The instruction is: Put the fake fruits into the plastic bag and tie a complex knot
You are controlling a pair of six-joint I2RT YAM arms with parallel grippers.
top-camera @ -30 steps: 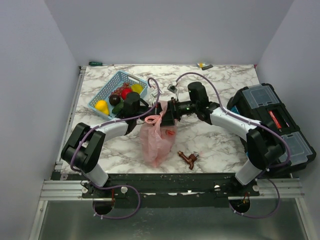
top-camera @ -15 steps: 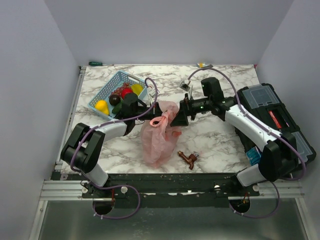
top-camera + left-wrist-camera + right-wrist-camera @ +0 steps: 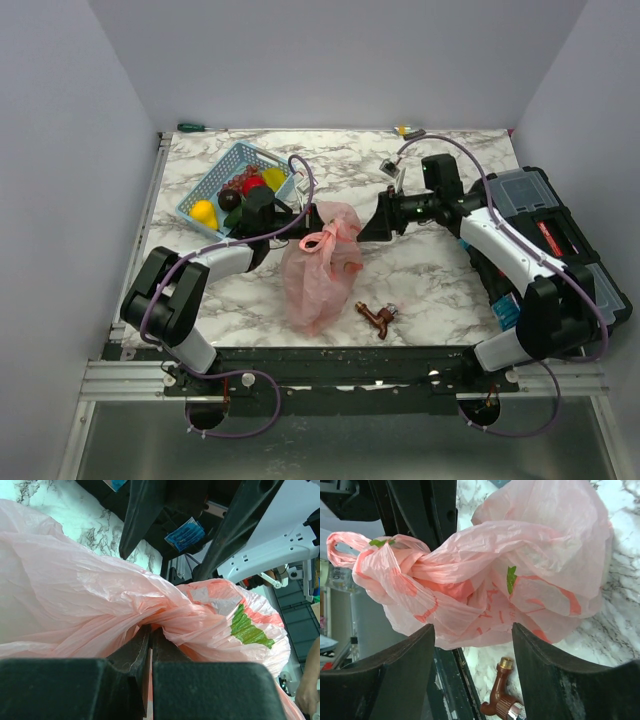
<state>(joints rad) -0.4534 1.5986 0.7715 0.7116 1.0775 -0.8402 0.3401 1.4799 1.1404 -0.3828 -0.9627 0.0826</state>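
Your left gripper (image 3: pixel 151 630): clamped tight on the pink plastic bag (image 3: pixel 315 280) near its knot (image 3: pixel 322 240); your right gripper (image 3: pixel 472 628): spread wide, empty, just beside the bag; fake fruits (image 3: pixel 205 213) in the blue basket (image 3: pixel 215 172).

Left gripper (image 3: pixel 151 636) is clamped tight on a twisted bunch of the pink plastic bag (image 3: pixel 75 590), which pretty much fills the shot. There's a green print patch (image 3: pixel 246 625) on the right side, and the right gripper (image 3: pixel 161 566) sits spread wide above it.

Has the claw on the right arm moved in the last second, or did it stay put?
Yes. The right gripper has drawn back rightward, away from the plastic bag and nearer the black toolbox on the right.
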